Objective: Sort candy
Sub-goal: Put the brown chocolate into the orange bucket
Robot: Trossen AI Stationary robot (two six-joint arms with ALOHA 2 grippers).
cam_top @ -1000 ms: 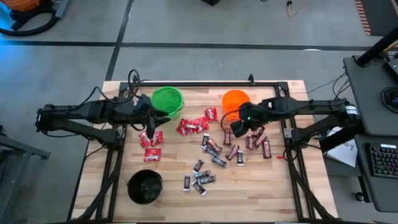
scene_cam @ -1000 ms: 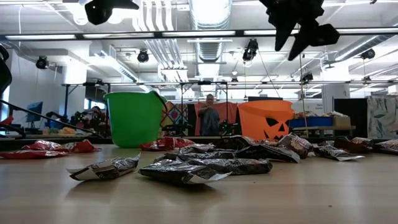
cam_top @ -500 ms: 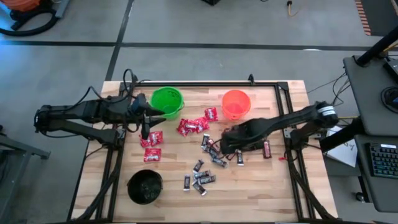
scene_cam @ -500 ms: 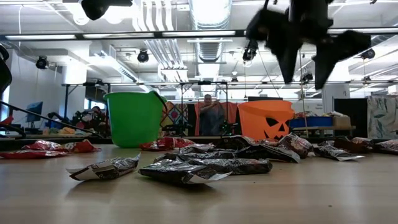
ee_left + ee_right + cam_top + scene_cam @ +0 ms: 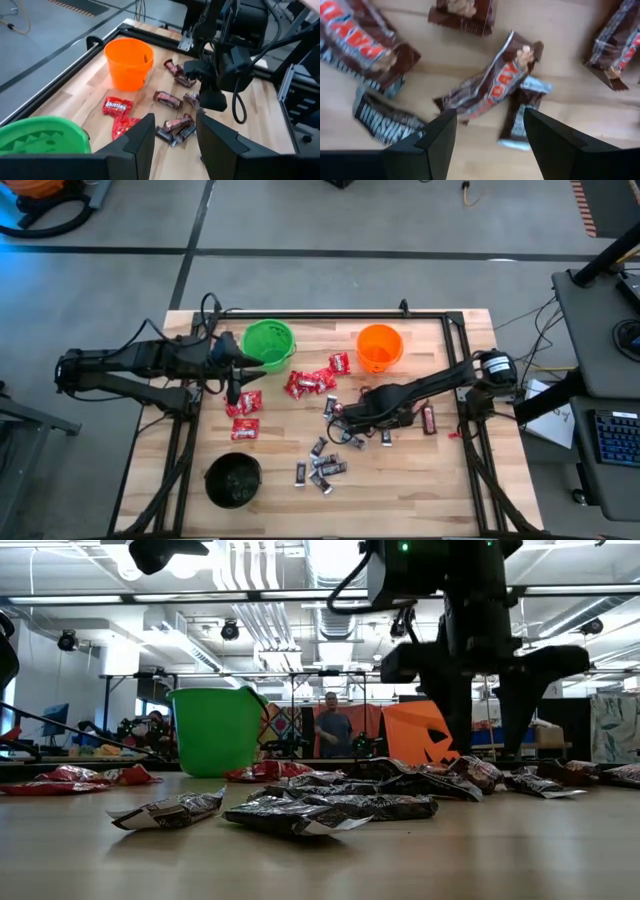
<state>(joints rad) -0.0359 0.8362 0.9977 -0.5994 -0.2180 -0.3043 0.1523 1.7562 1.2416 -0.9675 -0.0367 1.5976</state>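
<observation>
Candy, wrapped, loose, lying flat across the wooden desk (image 5: 420,480).

- Red squarish packets (image 5: 310,383): cluster at 12 o'clock of desk centre; one more (image 5: 339,362) just beyond; a second group (image 5: 245,403) at 9 o'clock, with a single packet (image 5: 244,429) nearer the front edge.
- Dark brown-red bars (image 5: 492,85): crumpled, overlapping, at centre; further bars (image 5: 428,419) at 3 o'clock.
- Small black-silver bars (image 5: 322,468): scattered group at 6 o'clock, near the front edge; several lie among the brown bars.

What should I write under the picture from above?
Right hand reaches down, open, over brown candy bars; left hand hangs above red packets.
</observation>
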